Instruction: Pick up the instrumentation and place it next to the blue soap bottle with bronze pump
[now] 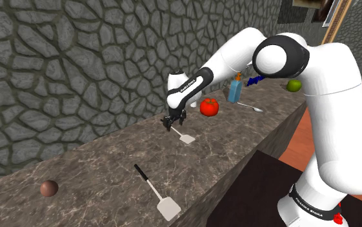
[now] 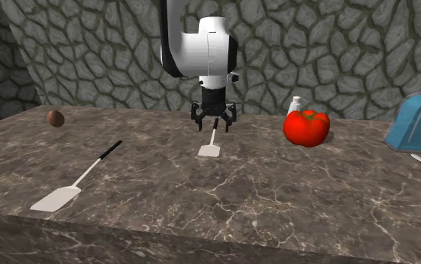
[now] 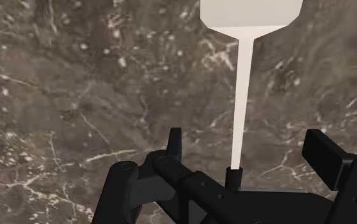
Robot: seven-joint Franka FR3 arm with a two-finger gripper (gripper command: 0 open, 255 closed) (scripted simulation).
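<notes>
The gripper [image 3: 249, 145] hangs low over the stone-patterned counter [image 1: 108, 161], its fingers [image 3: 323, 153] spread wide. The small spatula [image 2: 210, 148] lies flat on the counter. Its thin handle runs between the fingers without touching either, and its blade points away from the hand. Nothing is grasped. A tomato [image 2: 306, 127] stands on the counter between the small spatula and the soap bottle [image 2: 419, 120], with a small white bottle [image 2: 296, 103] just behind it. A spoon [image 1: 250, 106] lies just beside the soap bottle. A larger spatula [image 1: 157, 193] and a brown ball [image 1: 49, 187] lie well apart on the other side of the gripper. A green apple [image 1: 293, 85] sits beyond the soap bottle.
</notes>
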